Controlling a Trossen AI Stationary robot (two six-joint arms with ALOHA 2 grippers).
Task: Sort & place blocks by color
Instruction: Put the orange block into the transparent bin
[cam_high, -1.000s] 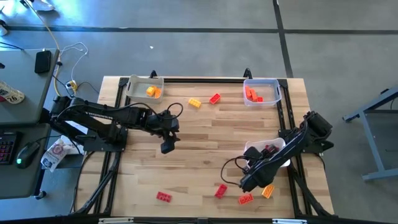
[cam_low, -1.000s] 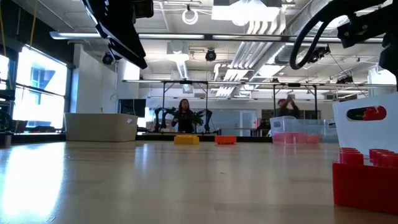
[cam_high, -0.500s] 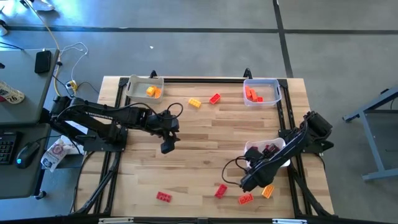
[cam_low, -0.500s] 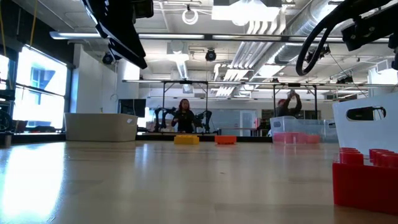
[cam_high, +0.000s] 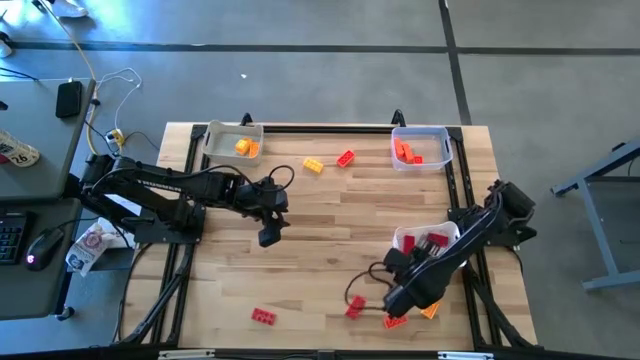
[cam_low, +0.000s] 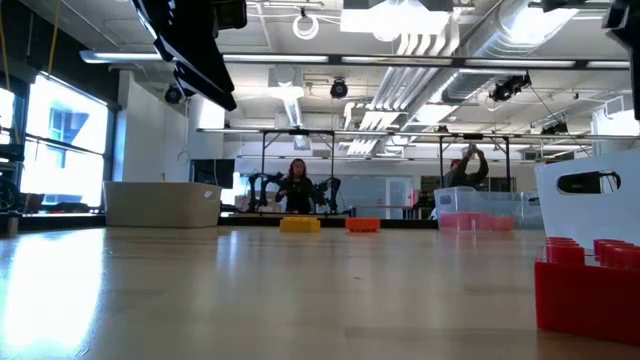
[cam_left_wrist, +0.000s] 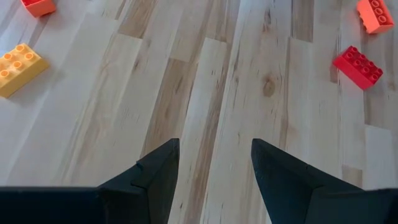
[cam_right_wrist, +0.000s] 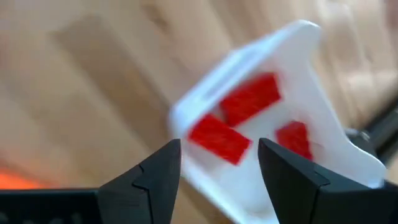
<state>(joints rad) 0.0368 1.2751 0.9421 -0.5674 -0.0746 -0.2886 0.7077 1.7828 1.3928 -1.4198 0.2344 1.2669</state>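
Blocks: several are seen scattered on the tabletop (cam_high: 320, 230) and sorted into three trays.
Red blocks near right gripper: one (cam_high: 354, 307) lies just beside the jaws, another (cam_high: 265, 316) farther off toward the left arm's side.
Orange-red block (cam_high: 394, 320): partly hidden under the right gripper.
Yellow-orange block (cam_high: 431, 309): just beside the right gripper, on its outer side.
White tray (cam_right_wrist: 298, 112): three red blocks are held in it, seen just ahead of the right jaws.
Right gripper (cam_right_wrist: 219, 163): jaws released, nothing grasped, raised over the white tray's edge.
Left gripper (cam_left_wrist: 214, 163): jaws released and empty, raised over bare tabletop; a yellow block (cam_left_wrist: 18, 69) and a red block (cam_left_wrist: 356, 67) lie well ahead of it.
Far trays: yellow-orange blocks are kept in one (cam_high: 232, 133), orange-red blocks in the clear one (cam_high: 420, 133).
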